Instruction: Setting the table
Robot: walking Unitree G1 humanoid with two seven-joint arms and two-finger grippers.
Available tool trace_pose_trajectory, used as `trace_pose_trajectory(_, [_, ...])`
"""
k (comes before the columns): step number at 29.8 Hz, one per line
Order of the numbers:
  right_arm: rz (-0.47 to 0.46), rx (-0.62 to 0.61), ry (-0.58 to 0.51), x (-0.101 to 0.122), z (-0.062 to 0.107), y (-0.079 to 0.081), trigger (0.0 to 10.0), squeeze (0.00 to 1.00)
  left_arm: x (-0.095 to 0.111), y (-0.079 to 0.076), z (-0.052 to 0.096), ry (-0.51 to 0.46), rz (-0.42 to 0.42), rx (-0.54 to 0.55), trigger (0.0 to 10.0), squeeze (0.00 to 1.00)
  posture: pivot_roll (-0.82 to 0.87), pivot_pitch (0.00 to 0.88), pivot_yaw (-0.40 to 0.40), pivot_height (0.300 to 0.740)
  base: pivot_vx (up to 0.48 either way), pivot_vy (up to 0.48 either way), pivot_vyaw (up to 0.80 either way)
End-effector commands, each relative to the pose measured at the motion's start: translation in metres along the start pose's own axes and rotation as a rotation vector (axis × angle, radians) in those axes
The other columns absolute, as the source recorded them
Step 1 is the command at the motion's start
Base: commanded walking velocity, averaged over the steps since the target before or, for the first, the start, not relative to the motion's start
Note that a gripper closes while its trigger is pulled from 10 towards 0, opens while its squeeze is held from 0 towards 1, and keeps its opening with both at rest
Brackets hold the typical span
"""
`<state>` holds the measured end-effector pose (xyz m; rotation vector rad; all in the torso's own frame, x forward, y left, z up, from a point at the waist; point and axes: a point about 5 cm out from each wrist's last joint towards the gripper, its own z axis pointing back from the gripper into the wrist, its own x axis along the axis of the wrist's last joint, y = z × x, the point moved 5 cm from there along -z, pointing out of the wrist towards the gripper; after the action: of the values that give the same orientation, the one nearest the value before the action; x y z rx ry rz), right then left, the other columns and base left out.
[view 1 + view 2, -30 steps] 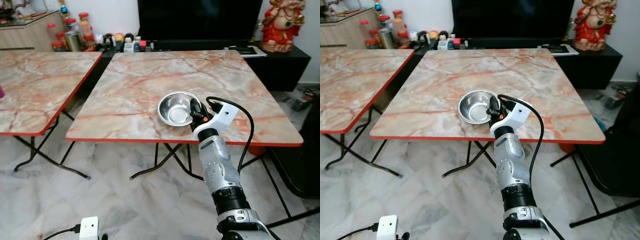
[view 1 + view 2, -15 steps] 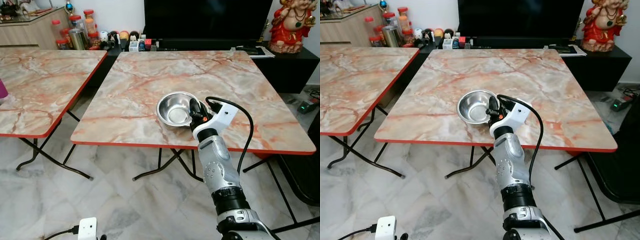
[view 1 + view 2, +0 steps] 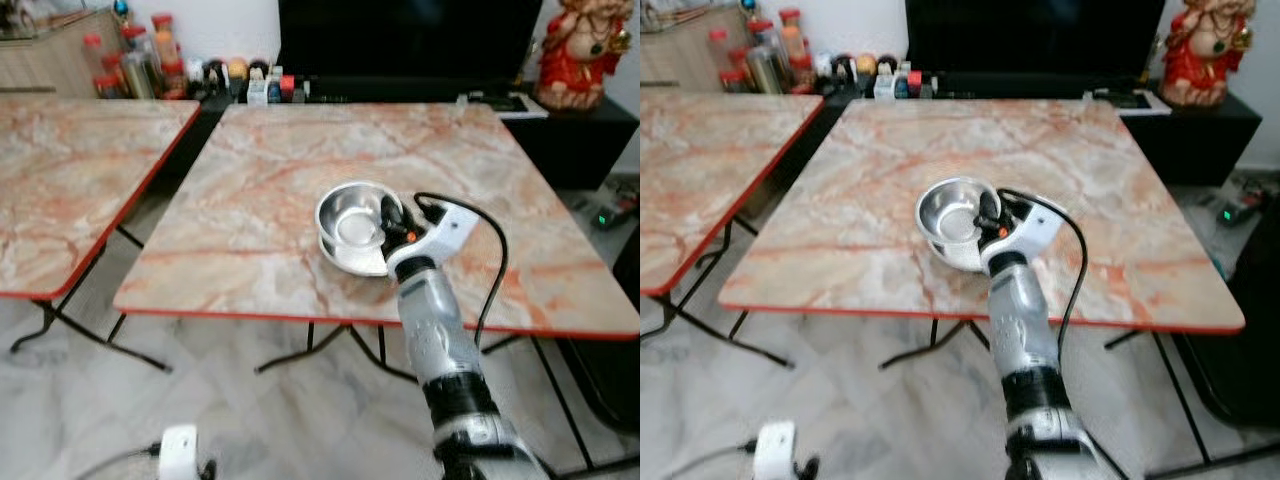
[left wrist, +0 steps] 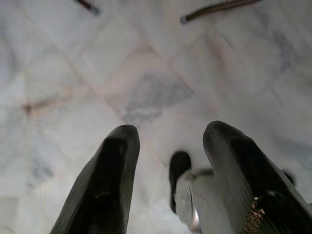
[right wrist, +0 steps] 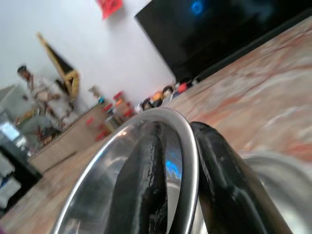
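My right jaws (image 3: 392,218) are closed on the right rim of the steel bowl (image 3: 352,216), one black finger (image 5: 146,190) inside the wall and the other outside it, so the bowl sits to the left of them over the marbled counter (image 3: 270,180), toward its near edge. Beyond the bowl the counter runs on to a dark television (image 3: 1035,40), and a second counter (image 3: 70,170) stands close by to the left. My left jaws (image 4: 168,180) hang spread apart over the pale tiled floor (image 4: 146,73), holding nothing.
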<state>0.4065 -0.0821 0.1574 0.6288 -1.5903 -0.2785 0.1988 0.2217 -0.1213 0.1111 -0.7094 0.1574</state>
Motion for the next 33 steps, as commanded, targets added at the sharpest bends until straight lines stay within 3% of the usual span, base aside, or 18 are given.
trace_pose_trajectory(1, [-0.032,0.012,-0.01,0.0007,-0.0035,0.0102,10.0,0.0,0.0002,-0.0107,-0.0008,0.004,0.012,-0.022,10.0,0.0,0.03,0.0,0.028,0.74,0.296,0.0,0.0])
trace_pose_trajectory(27, [-0.01,0.032,-0.011,-0.001,-0.0005,0.0128,10.0,0.0,-0.001,-0.011,-0.0005,0.006,0.024,-0.018,10.0,0.0,0.04,0.0,0.028,0.74,0.295,0.0,0.14])
trace_pose_trajectory(33, [-0.007,0.022,0.004,-0.0062,0.0042,0.0103,10.0,0.0,-0.0019,-0.0099,0.0,0.006,0.03,-0.024,10.0,0.0,0.04,0.0,0.034,0.74,0.0,0.0,0.0])
